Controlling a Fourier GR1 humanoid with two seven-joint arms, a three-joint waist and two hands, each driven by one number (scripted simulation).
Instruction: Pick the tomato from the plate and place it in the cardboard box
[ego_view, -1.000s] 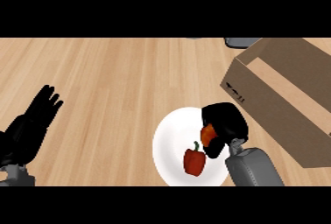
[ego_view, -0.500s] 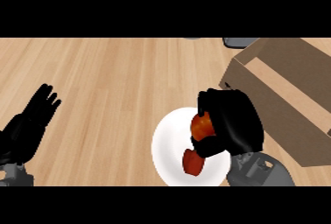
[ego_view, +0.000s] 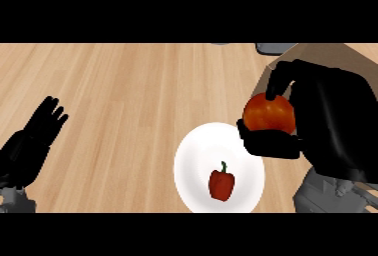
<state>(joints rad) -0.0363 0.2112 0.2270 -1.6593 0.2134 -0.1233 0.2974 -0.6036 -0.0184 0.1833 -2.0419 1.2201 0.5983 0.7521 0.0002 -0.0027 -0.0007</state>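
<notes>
Right hand (ego_view: 325, 120): fingers curled round the tomato (ego_view: 269, 114), held above the plate (ego_view: 193, 165) rim for carrying to the cardboard box (ego_view: 325, 52) | red pepper (ego_view: 222, 183) lies on plate | left hand (ego_view: 33, 142): fingers spread, resting at the view's left edge.

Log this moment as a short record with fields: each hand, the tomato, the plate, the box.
right hand: curled round the tomato, raised above the plate's right edge
tomato: held in the right hand, off the plate
plate: white, on the wooden counter, holds a red pepper
cardboard box: at upper right, mostly hidden behind the right hand
left hand: open, resting at the view's left edge, fingers up
task stage: tomato picked, not yet in the box
</notes>
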